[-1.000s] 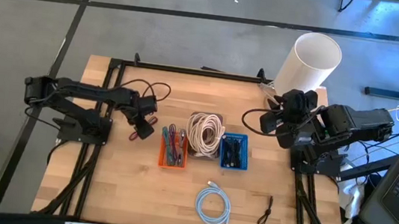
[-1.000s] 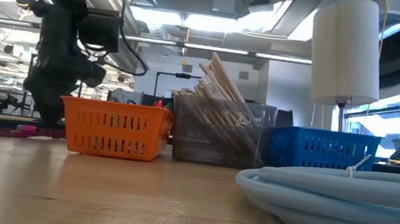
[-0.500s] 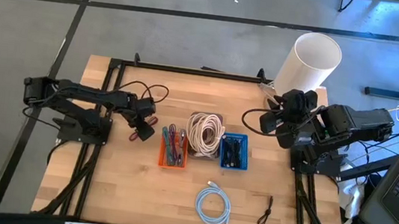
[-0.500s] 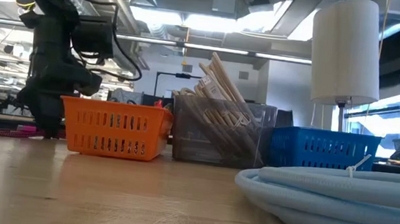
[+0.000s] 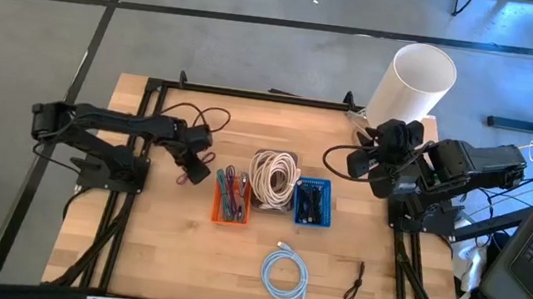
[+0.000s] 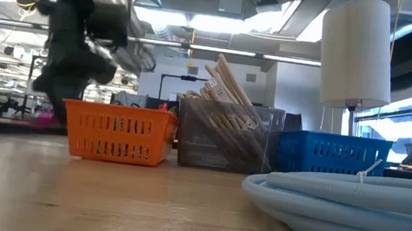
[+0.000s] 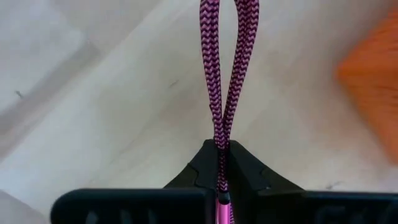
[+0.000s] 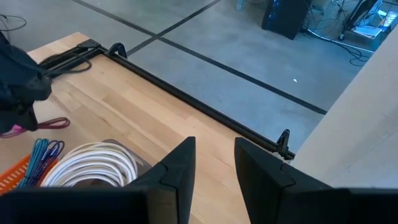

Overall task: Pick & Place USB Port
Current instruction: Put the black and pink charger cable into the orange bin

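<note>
My left gripper (image 5: 192,164) is shut on a pink braided USB cable (image 7: 219,74) left of the orange basket (image 5: 232,197), which holds coloured cables. In the low view the cable (image 6: 43,119) shows beside the basket's left end, under the blurred arm. A middle bin holds a white cable coil (image 5: 274,176), and a blue basket (image 5: 312,201) stands to its right. My right gripper (image 8: 214,165) is open and waits above the table's right side, near the blue basket. My left gripper pinches the pink cable between its two fingers, where two strands of a loop (image 7: 219,142) run side by side. The fingers come slanting down from above. The doubled cable runs straight out past the fingertips; whether its far end touches the table, I cannot tell.
A light blue cable coil (image 5: 285,273) and a small black cable (image 5: 355,280) lie near the table's near edge. A tall white cylinder (image 5: 413,81) stands at the far right corner. Bare wood lies left of and in front of the baskets.
My left gripper dipped to the table beside the orange basket, then rose and moved toward the basket, blurred in the low view. The pink cable, which lay on the table left of the basket, came up with it.
</note>
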Robot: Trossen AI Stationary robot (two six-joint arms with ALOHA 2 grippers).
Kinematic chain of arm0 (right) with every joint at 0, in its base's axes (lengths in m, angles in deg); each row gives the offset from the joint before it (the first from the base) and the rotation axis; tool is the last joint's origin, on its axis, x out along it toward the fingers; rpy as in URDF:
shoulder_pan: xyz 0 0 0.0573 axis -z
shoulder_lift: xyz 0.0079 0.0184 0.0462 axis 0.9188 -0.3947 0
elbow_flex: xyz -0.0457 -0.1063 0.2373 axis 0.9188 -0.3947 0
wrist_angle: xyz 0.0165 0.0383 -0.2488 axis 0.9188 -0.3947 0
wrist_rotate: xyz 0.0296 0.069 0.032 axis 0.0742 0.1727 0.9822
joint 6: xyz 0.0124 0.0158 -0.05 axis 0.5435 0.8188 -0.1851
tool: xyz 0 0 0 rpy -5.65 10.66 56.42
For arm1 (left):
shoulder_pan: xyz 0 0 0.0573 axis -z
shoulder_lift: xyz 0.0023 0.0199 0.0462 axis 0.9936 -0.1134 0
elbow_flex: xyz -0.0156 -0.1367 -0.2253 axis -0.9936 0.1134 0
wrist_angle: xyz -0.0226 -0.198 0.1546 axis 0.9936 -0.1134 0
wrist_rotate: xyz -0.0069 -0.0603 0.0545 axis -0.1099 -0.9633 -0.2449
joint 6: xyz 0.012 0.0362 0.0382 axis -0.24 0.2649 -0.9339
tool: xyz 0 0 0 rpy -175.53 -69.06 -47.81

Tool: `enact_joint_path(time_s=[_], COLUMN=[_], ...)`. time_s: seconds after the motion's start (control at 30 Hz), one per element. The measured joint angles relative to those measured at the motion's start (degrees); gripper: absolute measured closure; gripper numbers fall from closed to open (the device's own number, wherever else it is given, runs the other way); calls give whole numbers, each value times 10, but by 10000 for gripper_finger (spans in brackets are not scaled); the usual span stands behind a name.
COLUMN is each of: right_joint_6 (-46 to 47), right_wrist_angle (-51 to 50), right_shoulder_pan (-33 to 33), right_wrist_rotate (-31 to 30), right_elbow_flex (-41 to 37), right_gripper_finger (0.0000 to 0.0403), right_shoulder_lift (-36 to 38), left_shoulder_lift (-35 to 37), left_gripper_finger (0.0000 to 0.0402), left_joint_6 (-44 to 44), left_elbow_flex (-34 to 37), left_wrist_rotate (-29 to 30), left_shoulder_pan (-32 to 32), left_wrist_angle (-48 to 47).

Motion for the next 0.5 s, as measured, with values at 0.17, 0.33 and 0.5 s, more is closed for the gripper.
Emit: enact_joint_path(time_s=[0.17, 0.33, 0.5], right_joint_6=[-6, -13, -13], right_wrist_angle=[0, 0, 0], right_shoulder_pan=[0, 0, 0], right_wrist_rotate=[0, 0, 0], right_elbow_flex=[0, 0, 0], right_gripper_finger=[289, 289, 289], right_shoulder_lift=[0, 0, 0], left_shoulder_lift=[18, 35, 35], left_gripper_finger=[394, 394, 394], left_joint_6=[-40, -142, -400], left_elbow_flex=[-91, -206, -320], left_wrist_rotate=[19, 14, 10], left_shoulder_pan=[-4, -3, 33], left_wrist_angle=[-82, -97, -99])
